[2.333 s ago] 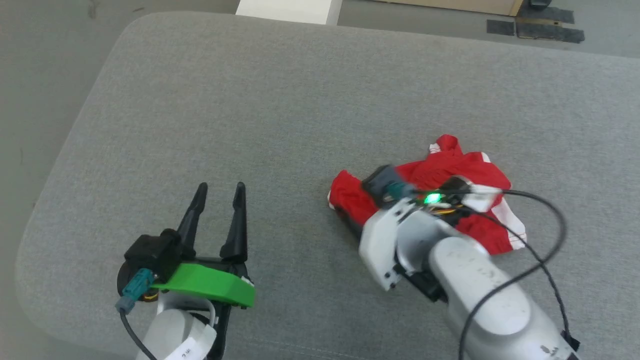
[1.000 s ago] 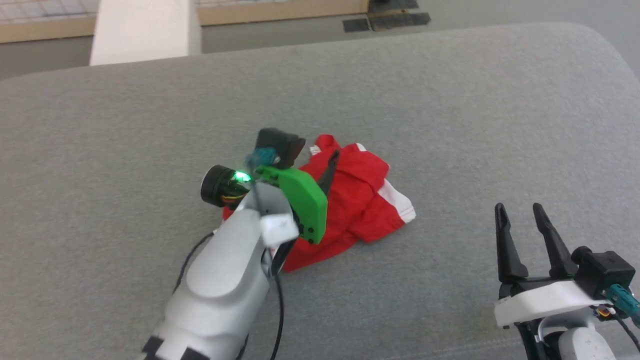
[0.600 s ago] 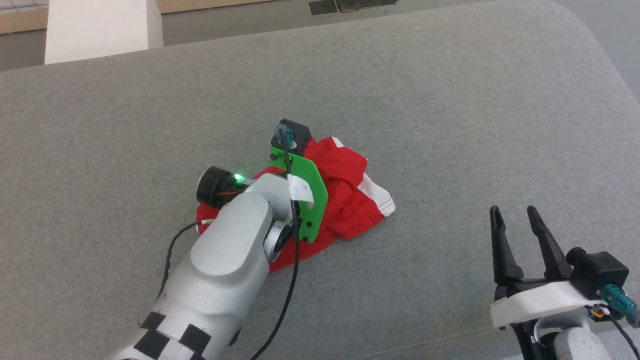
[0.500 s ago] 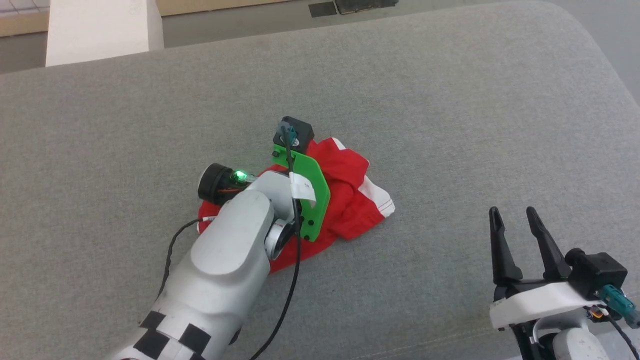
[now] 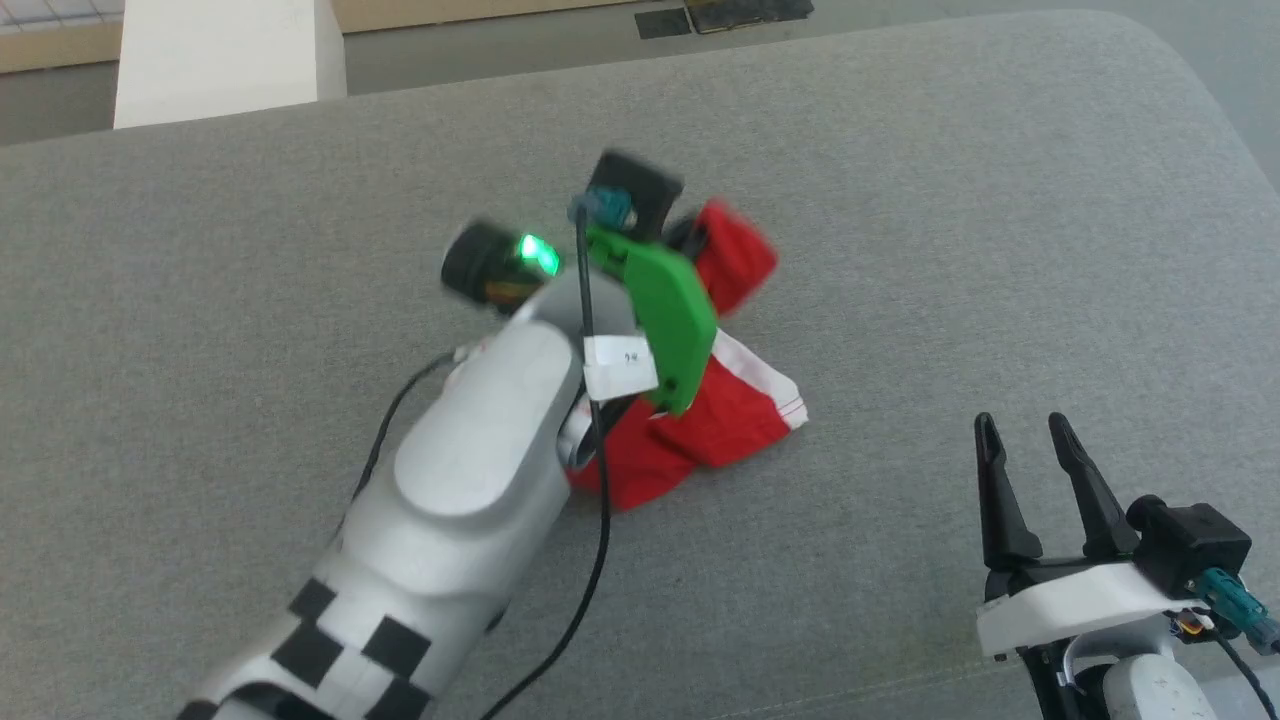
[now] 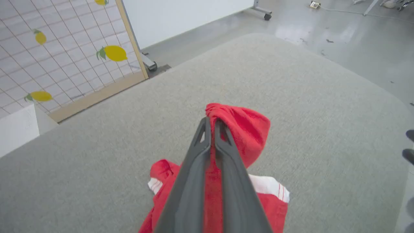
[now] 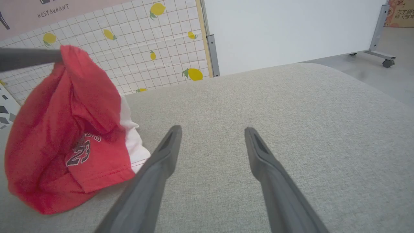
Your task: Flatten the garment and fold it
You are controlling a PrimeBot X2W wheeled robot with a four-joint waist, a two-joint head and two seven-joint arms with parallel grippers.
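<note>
- The grey cushion (image 5: 900,200) is our landmark: a broad, soft, flat top with bare surface all round its middle. We judge there is room to spread the shorts there.
- Our left arm (image 5: 480,450) reaches from the cushion's near edge toward its middle, covering part of the cloth in the head view.
- The shorts (image 5: 735,420) sit bunched at the middle of the cushion. The upper part is raised off it and the lower part rests on it.
- Our right gripper (image 5: 1022,425) waits by the cushion's near right corner, well apart from the shorts. Its jaws are spread and nothing is between them.
- Our left gripper (image 6: 211,121) hangs above the cushion's middle, jaws pressed together on a red fold of the shorts.
- We judge the step to be lifting the heap so it hangs open. To do it well, we keep the jaws pressed together, because a single thin fold can slip.
- The white stripe (image 5: 760,380) and its hem lie on the cushion, on the side toward the near right corner. We judge that edge the best second hold for the free gripper.
- The number print (image 7: 79,155) faces the near right corner, which tells us that leg is folded over and needs pulling outward.
</note>
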